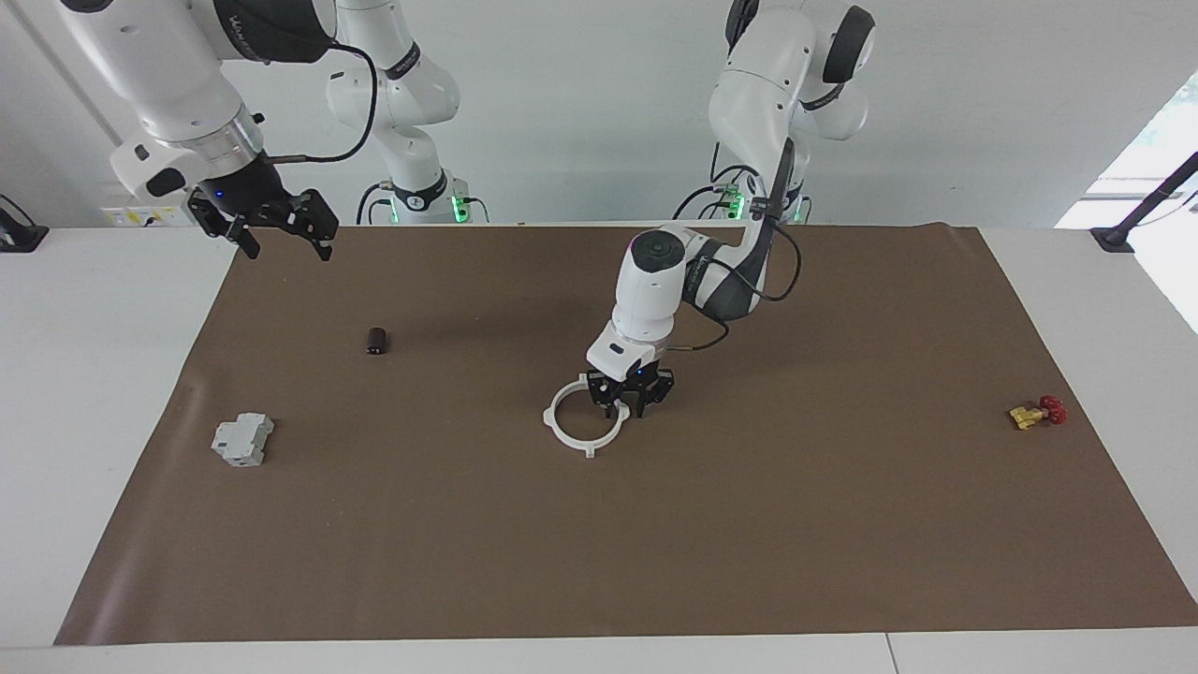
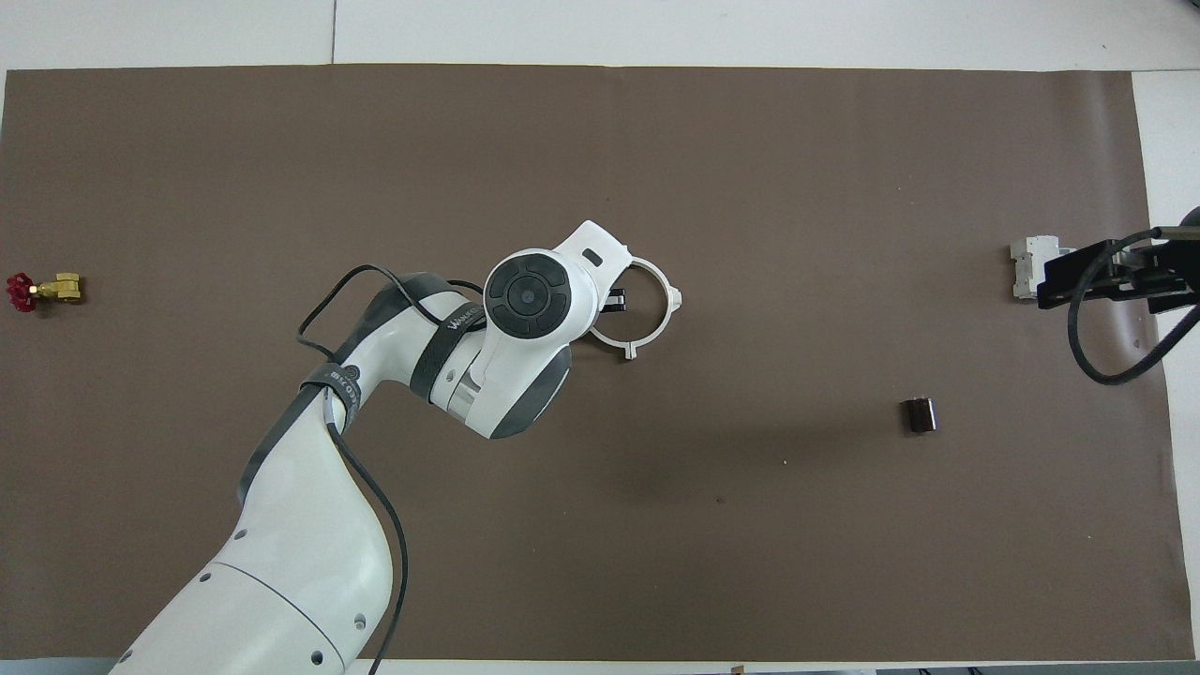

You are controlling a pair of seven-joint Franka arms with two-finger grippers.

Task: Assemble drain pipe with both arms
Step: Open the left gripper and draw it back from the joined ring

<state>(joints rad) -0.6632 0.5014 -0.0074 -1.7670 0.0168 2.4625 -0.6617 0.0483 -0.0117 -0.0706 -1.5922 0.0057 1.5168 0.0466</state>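
Left pincer [image 1: 629,404] straddles the drain pipe [image 1: 573,432] rim.

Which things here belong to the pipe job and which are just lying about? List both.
Job: white ring; left gripper down at its rim; right gripper raised, waiting.
Lying about: grey block; yellow-and-red valve; small dark cylinder.

Brightness: both views bright and even.
Source: probably daylight from a blown-out window [image 1: 1161,168] at the facing view's edge.
Shadows: soft, faint blobs on the brown mat [image 1: 842,524].
Glare: none on the mat.
Focus: sharp enough; small parts soft.
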